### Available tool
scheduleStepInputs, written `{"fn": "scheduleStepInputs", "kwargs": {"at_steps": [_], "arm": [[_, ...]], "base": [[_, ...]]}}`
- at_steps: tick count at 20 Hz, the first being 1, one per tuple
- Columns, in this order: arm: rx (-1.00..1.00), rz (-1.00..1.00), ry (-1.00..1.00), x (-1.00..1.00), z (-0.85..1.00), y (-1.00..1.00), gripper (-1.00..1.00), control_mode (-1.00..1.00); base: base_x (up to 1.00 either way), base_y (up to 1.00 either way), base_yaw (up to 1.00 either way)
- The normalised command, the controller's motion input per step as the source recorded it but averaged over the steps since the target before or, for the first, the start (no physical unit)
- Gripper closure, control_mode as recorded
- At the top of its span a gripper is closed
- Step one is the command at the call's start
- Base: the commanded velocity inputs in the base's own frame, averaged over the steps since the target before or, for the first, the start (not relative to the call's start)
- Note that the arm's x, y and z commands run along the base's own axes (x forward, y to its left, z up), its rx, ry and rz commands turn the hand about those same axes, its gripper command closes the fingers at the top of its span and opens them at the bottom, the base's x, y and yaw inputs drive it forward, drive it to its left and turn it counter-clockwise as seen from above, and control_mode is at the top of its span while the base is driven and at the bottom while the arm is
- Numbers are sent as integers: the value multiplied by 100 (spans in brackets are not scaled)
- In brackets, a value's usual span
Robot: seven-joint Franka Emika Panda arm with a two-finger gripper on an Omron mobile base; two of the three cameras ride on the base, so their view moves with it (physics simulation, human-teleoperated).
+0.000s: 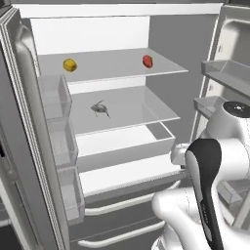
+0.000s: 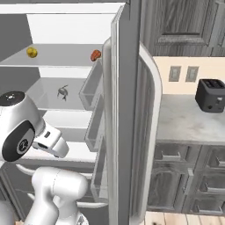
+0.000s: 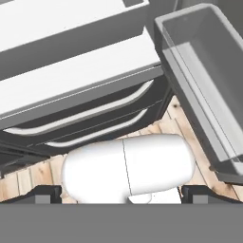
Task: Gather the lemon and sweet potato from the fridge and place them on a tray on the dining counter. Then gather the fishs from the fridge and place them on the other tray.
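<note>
Dark finger tips (image 3: 47,193) stand at the lower left and lower right of the hand view, spread fully apart with nothing between them; the gripper (image 3: 121,195) is released and empty. Beyond them, the hand view looks down on the 2 fridge drawers with curved handles (image 3: 90,116) and the wooden floor, with a clear door bin (image 3: 209,90) at the right of the frame.

Task status, judged from these pictures:

1. The fridge (image 1: 93,39) stands with both doors open. Access is done.
2. The lemon (image 1: 70,65) lies on the top shelf, upper left of the left base view. It is not yet picked.
3. The sweet potato (image 1: 147,61) lies on the same shelf, upper centre-right of that view, well apart from the lemon. It is not yet picked.
4. A small dark grey fish (image 1: 100,109) lies on the second shelf, left of centre. I can make out 1 only; whether more are present cannot be told.

The arm is folded low at the lower right of the left base view, with the hand below the shelves. All 3 transfers in view appear to remain: nothing has been gathered, and both trays have yet to receive anything.
</note>
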Motion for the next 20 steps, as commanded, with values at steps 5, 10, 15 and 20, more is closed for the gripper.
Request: {"fn": "scheduleStepInputs", "kwargs": {"at_steps": [5,10,15,20], "arm": [[0,0,0,0,0,0,-100,100],[0,0,0,0,0,0,-100,100],[0,0,0,0,0,0,-100,100],[0,0,0,0,0,0,-100,100]], "base": [[29,30,-1],[24,42,8],[24,30,7],[70,5,1]]}}
